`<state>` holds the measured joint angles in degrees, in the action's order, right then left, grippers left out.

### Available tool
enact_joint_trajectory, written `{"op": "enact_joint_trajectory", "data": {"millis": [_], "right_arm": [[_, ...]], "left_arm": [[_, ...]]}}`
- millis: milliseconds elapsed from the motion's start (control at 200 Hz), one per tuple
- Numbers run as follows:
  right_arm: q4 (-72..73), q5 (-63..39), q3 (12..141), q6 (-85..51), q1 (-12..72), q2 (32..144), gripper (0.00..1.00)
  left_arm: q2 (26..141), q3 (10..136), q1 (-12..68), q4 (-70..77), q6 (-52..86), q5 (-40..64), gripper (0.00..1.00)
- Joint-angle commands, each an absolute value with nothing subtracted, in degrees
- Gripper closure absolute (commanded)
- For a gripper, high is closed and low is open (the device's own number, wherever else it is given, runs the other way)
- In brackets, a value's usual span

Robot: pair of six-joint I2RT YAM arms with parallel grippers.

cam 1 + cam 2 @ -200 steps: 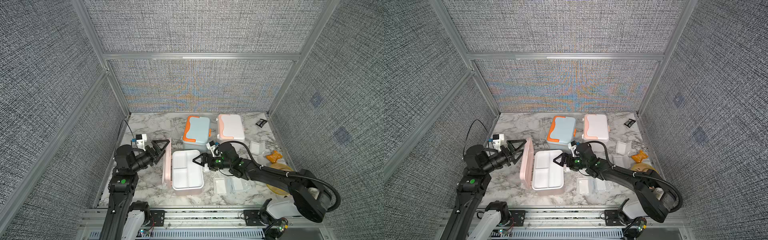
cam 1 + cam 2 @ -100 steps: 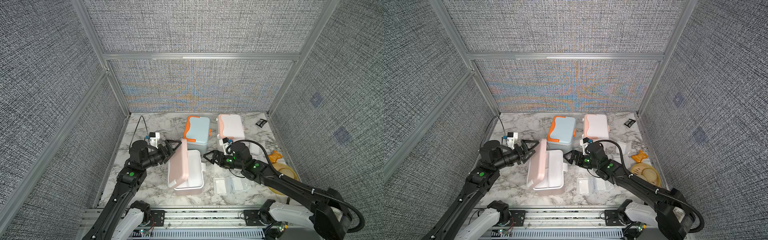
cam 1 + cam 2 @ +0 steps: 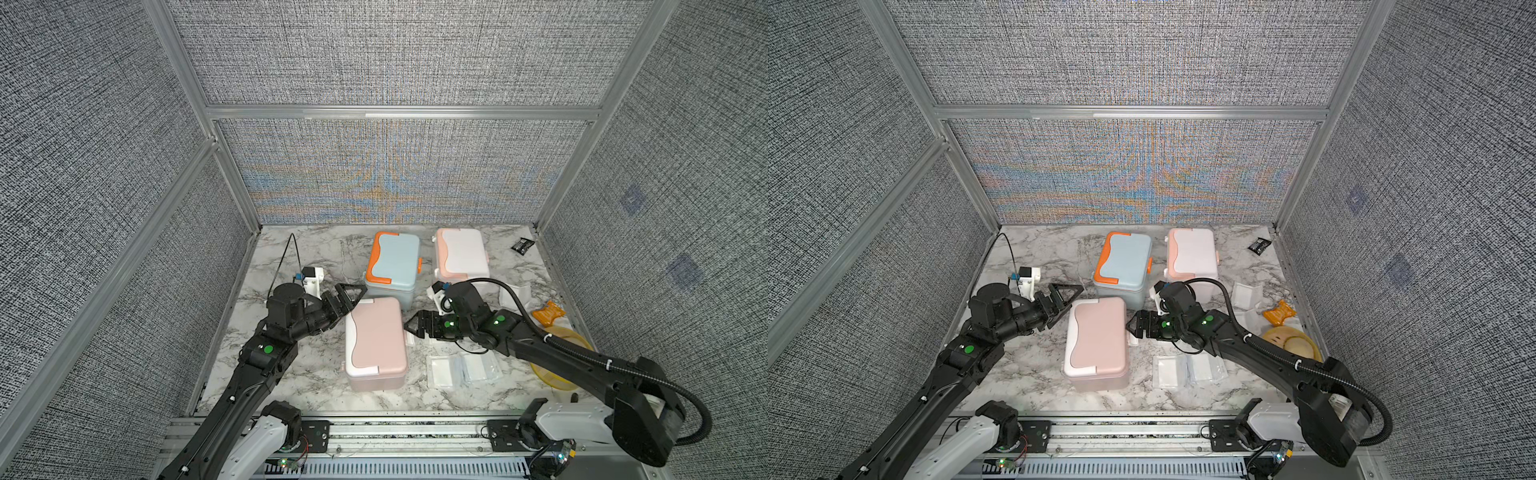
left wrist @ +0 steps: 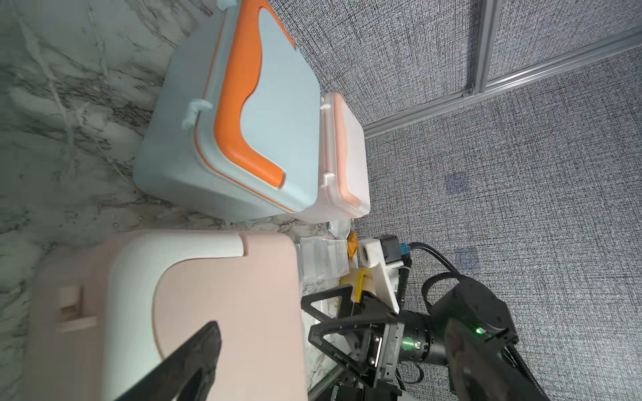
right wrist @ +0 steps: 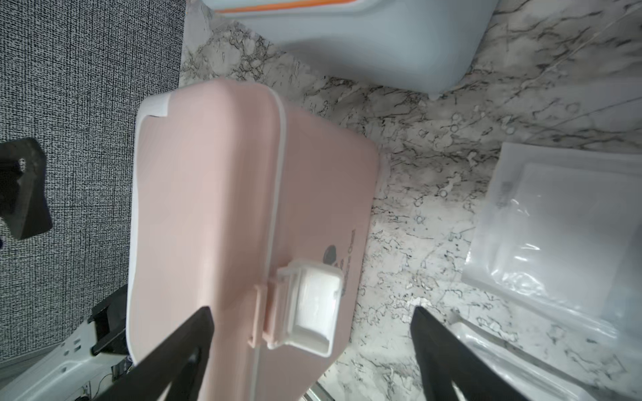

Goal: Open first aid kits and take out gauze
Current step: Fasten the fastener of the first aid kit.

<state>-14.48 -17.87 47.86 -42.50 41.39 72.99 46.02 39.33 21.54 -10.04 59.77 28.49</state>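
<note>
Both jaws of the right gripper (image 3: 411,328) stand wide apart and hold nothing. They point at the white clasp (image 5: 312,305) on the side of the pink box (image 3: 376,340), just beside it at its 3 o'clock. The left gripper (image 3: 355,298) is also spread and empty, at 11 o'clock of this box, by a corner of the lid; whether it touches there, I cannot tell. The lid lies down on the box.

At 12 o'clock of the pink box stands the blue box (image 3: 392,266), and at 1 o'clock the white box (image 3: 461,257), both with lids down. Gauze packets (image 3: 442,370) lie on the table (image 3: 299,374) at 4 o'clock of the pink box.

I judge that the step in hand concerns the clasp of the pink box. The next move calls for one finger to come squarely onto this small clasp, while the left gripper steadies the box so it does not slide.
</note>
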Motion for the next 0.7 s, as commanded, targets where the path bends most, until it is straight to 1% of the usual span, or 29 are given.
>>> {"op": "enact_joint_trajectory", "data": {"millis": [0,235,265,295,310,510,580,695], "right_arm": [[-18.6,-16.2,48.9,-39.9,41.5,72.4,0.08],[-10.0,-21.0,44.5,-42.2,41.5,70.8,0.08],[-9.5,-21.1,44.1,-42.3,41.6,70.4,0.07],[-9.1,-21.3,44.0,-42.1,41.8,70.0,0.02],[-8.9,-21.3,43.9,-42.0,41.8,69.9,0.01],[-7.0,-22.4,43.9,-41.3,43.5,71.4,0.01],[-7.9,-21.3,44.6,-41.1,44.2,72.0,0.01],[-13.4,-17.8,46.1,-41.5,44.6,74.2,0.01]], "left_arm": [[45.8,39.2,21.5,-11.3,57.5,27.5,0.01],[44.5,41.6,21.7,-17.3,53.0,25.7,0.01],[44.1,42.0,21.8,-18.5,52.2,25.2,0.0],[43.7,42.5,22.0,-19.7,51.4,24.8,0.01],[43.5,42.6,22.0,-20.3,51.2,24.6,0.01],[42.2,42.6,22.8,-24.3,48.3,23.4,0.0],[41.5,41.8,22.9,-25.5,47.4,22.2,0.0],[40.6,41.1,22.9,-27.4,46.2,20.5,0.0]]}}
